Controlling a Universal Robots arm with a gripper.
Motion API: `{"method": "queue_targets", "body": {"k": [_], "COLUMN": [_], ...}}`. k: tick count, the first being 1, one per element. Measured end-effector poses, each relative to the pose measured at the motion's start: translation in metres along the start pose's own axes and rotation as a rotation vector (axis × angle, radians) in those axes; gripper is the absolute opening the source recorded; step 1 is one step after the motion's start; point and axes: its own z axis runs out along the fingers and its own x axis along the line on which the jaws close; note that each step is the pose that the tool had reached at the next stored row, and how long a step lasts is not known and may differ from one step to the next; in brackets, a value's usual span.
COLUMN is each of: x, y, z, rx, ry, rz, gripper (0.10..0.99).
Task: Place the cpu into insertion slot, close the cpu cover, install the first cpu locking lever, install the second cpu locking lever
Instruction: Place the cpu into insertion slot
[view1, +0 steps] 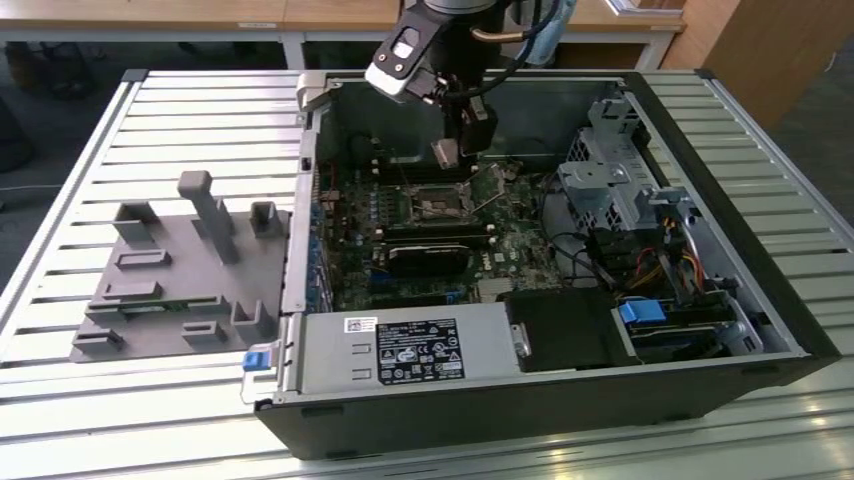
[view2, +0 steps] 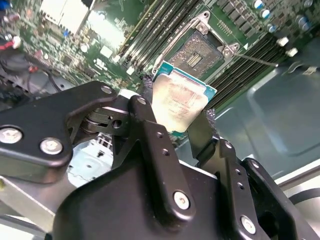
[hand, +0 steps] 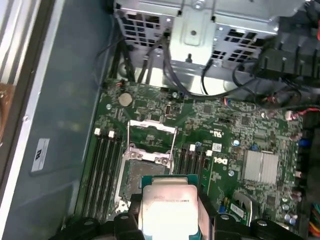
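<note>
Counting one flat square silvery-tan cpu, clamped between my tool's narrowed fingers, above one square metal-rimmed insertion slot.

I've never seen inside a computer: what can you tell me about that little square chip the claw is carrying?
The chip is a small flat square with a pale silvery-tan metal face and a teal edge. The gripper clamps two opposite sides, holding it in the air near the open socket, not in it.
</note>
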Motion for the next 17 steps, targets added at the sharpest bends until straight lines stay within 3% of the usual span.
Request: {"method": "queue_targets", "body": {"k": [7,17], "x": [0.0003,0.018], "y": [-0.0006,-0.0003], "z": [0.005,0.0237], "rx": [-0.003,0.002], "ry": [-0.014,-0.0207], "rz": [0.111,0.127], "gripper": [0.525,0.525]}}
